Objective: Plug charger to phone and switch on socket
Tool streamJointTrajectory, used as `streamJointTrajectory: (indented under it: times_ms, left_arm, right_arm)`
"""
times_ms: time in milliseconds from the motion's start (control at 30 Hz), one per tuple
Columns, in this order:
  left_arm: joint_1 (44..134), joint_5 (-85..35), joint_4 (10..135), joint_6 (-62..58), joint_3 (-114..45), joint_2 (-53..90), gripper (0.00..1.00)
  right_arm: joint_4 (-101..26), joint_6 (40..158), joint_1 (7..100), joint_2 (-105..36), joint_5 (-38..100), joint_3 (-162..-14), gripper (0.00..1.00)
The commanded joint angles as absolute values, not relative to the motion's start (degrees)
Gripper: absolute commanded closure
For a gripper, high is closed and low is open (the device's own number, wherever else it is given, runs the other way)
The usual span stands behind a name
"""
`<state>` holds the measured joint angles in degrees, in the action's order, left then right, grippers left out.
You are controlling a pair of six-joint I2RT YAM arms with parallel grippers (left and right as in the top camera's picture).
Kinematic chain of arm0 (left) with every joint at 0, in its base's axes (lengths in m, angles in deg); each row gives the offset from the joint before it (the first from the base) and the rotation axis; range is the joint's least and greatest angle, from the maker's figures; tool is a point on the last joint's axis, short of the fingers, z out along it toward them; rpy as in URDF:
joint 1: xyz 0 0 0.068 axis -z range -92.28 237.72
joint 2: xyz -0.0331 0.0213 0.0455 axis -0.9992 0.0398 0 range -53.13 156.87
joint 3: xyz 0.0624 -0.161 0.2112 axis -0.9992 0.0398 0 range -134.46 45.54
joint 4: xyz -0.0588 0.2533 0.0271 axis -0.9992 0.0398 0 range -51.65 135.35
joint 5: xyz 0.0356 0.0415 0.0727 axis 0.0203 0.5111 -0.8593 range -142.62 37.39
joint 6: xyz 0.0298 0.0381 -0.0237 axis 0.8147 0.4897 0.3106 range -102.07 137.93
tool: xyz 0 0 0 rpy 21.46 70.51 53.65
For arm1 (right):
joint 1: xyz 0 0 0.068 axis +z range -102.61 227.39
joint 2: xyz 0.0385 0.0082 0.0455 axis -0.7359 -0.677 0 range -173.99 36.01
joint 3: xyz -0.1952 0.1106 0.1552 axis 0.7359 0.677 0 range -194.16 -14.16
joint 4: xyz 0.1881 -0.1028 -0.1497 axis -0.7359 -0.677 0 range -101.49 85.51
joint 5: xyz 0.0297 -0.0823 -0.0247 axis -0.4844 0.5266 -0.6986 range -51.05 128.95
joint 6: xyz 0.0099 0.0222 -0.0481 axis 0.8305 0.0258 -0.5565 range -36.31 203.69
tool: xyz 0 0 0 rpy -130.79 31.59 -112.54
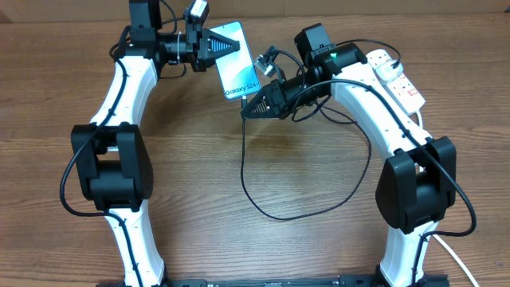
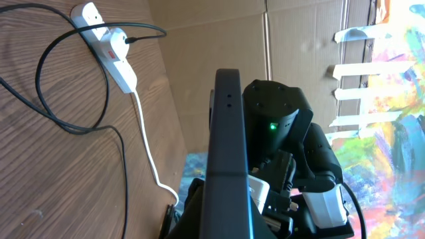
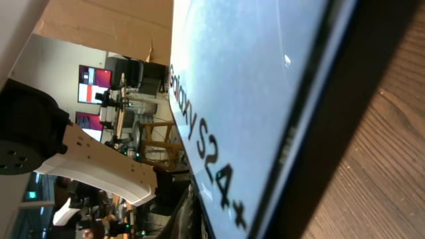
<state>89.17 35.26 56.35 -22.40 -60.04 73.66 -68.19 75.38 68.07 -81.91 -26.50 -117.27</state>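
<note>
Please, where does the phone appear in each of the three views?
Overhead: the phone is at top centre, screen showing.
Left wrist: edge-on, a dark upright bar at centre.
Right wrist: its screen fills the upper middle.
Shared landmark: the wooden table.

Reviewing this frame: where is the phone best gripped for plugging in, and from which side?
Grip the phone at its top end, pinching its flat faces, coming from the robot's left, as the left gripper does. It is a slim slab, and its bottom end faces the right gripper with the charger, so that end should be free.
</note>
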Motion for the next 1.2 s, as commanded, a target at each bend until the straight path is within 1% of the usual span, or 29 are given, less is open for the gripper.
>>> streamJointTrajectory:
  times_ms: [0,300,800,1167]
  left_arm:
    - [89.9,38.08,56.31,-22.31,-61.07,73.11,0.96]
    - [89.92,38.08,56.31,-22.34,-61.07,73.11,0.96]
    - [90.11,38.1,56.55,-22.36,-61.07,73.11,0.96]
    - [91.14,38.1,57.55,-22.31,-61.07,73.11,0.96]
  right_arm:
    - [-68.28,75.81,67.16,-82.72,-26.98,-118.36,0.96]
    - [-68.06,75.79,65.19,-82.72,-28.32,-118.38,0.96]
    - [-65.81,76.47,65.19,-82.72,-29.13,-118.38,0.96]
    - [-57.43,83.81,65.01,-82.72,-28.38,-118.38,0.96]
